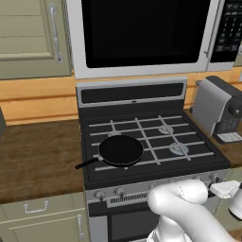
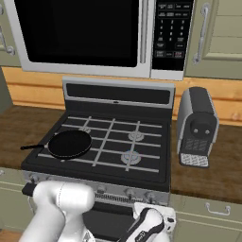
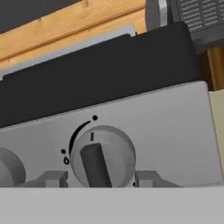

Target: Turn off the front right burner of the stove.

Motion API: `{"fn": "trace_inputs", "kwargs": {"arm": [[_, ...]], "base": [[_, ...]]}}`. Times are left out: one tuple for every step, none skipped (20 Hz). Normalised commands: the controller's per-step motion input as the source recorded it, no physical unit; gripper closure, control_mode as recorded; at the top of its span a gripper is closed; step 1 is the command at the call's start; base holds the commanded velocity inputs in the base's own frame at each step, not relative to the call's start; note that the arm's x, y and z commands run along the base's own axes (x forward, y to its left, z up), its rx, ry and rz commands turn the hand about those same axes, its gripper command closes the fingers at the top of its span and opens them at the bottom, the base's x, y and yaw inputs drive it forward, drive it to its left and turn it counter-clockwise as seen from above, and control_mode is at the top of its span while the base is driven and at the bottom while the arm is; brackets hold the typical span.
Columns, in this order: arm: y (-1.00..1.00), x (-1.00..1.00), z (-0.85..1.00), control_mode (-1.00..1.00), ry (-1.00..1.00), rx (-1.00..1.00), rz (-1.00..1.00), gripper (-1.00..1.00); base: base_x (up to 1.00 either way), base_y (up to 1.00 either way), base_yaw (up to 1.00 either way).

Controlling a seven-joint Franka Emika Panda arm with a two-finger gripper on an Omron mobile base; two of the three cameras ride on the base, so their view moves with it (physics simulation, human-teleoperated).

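The stove (image 1: 94, 142) is a wide black gas range with grey grates and a silver front strip of knobs. The front right burner (image 1: 178, 150) (image 2: 131, 156) shows a faint blue glow on its round grey cap. In the hand view my gripper (image 3: 100, 178) is at the rightmost knob (image 3: 103, 153) on the silver strip. Its fingertips (image 3: 54, 178) stand open at the knob's left and right sides. The knob's raised bar stands almost upright, and its mark points close to the top dot of the dial arc.
A black frying pan (image 1: 120, 150) with a long handle sits on the front left burner. A grey coffee machine (image 1: 220, 109) stands on the counter right of the stove. The microwave (image 1: 142, 33) hangs above. Another knob (image 3: 8, 168) lies just to the left.
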Motion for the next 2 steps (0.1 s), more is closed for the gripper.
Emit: {"fn": "trace_inputs", "kwargs": {"arm": [[0.00, 0.00, 0.00, -1.00, 0.00, 0.13, 0.03, 1.00], [0.00, 0.00, 0.00, -1.00, 0.00, 0.10, 0.02, 1.00]], "base": [[0.00, 0.00, 0.00], [0.00, 0.00, 0.00]]}}
